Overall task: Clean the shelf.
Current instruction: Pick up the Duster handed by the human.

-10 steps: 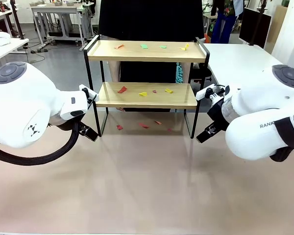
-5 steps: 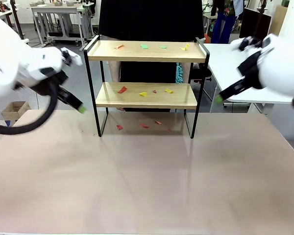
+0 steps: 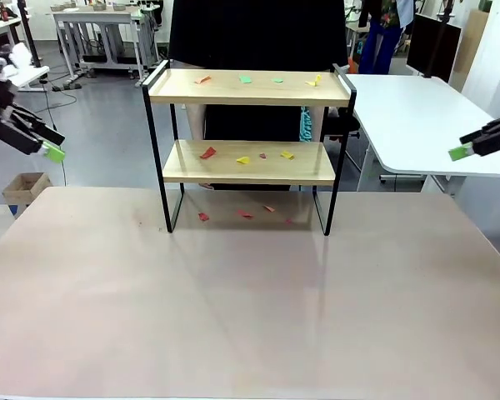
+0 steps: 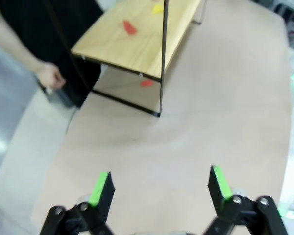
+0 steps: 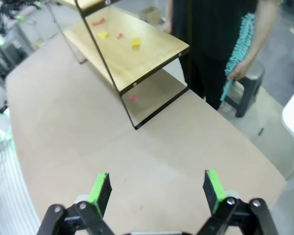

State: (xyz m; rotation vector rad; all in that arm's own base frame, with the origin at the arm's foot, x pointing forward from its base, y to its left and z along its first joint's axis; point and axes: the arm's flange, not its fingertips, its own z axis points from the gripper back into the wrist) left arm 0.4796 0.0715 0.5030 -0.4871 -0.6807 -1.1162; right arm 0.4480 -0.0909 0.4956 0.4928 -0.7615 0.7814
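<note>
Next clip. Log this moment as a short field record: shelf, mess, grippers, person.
shelf: two tiers, standing on the table, far side
scraps: coloured paper bits on both boards and on the table beneath
left gripper: open, empty, high at the left side
right gripper: open, empty, high at the right side
person: behind the shelf, holding a teal duster

We locate the shelf [image 3: 248, 150] right of the left gripper [image 3: 53, 151] and left of the right gripper [image 3: 461, 152], well apart from both. It stands on the table [image 3: 250, 317] near the far edge. Paper scraps [image 3: 243, 159] lie on the upper board [image 3: 233, 88], on the lower board [image 3: 233, 169] and on the table beneath it. Beyond the shelf from both grippers stands a person [image 3: 258, 33].
</note>
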